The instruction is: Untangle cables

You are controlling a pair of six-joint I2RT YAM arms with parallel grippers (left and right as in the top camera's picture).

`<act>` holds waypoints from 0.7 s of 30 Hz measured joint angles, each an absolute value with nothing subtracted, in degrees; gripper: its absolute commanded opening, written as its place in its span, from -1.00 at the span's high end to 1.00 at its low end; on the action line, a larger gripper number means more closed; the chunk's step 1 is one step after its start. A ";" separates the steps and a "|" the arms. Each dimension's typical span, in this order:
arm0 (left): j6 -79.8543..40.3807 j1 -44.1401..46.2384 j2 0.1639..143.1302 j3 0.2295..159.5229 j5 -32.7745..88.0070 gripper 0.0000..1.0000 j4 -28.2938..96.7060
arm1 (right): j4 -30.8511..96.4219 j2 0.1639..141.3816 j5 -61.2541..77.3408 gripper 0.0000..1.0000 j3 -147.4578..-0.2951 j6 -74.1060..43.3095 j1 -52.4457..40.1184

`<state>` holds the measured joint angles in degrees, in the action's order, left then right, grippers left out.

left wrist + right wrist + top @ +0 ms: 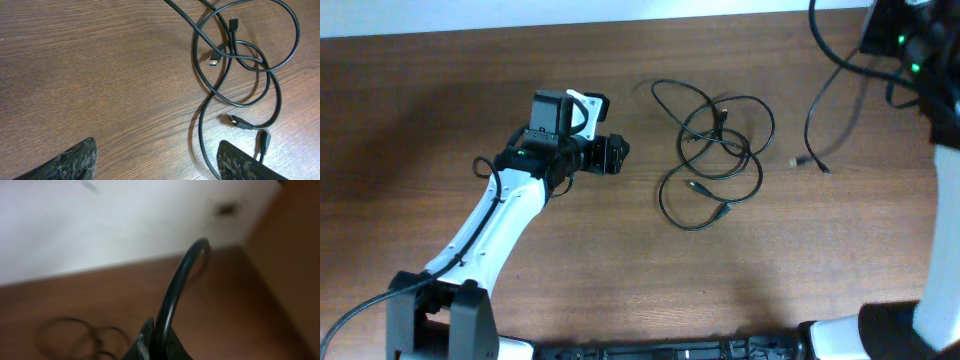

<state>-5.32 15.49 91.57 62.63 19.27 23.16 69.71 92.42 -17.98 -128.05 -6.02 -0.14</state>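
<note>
A tangle of perhaps two cables (712,150) lies mid-table (440,80); a third cable (175,297) is pinched in the right gripper (157,340). The left gripper (155,165) is spread.

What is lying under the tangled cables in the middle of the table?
Under the cables only the bare wooden table shows. Where the cords cross, the lower strands are partly covered, so their order is unclear.

Your left arm (485,235) reaches up and right from its base, and your left gripper (617,155) hangs low above the table with its fingers (65,162) spread wide and empty. Your right gripper (157,342) is raised at the far right, pinched tight on a cable (175,292).
</note>
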 measured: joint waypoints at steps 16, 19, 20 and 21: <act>-5.32 15.49 91.57 62.63 19.27 -0.53 23.18 | 75.44 106.83 -12.19 -0.29 -127.31 -9.80 33.26; -5.32 15.49 91.57 62.63 19.27 -0.53 23.18 | 77.65 108.42 -4.95 -0.69 -127.31 -10.24 35.22; -5.32 15.49 91.57 62.63 19.27 -0.53 23.18 | 78.63 109.30 -0.71 -0.73 -127.31 -10.11 35.51; -5.32 15.49 91.57 62.63 19.27 -0.53 23.18 | 79.00 109.75 2.20 -0.75 -127.31 -10.20 35.48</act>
<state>-5.32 15.49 91.57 62.63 19.27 23.18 79.00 109.75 2.20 -127.31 -10.20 35.48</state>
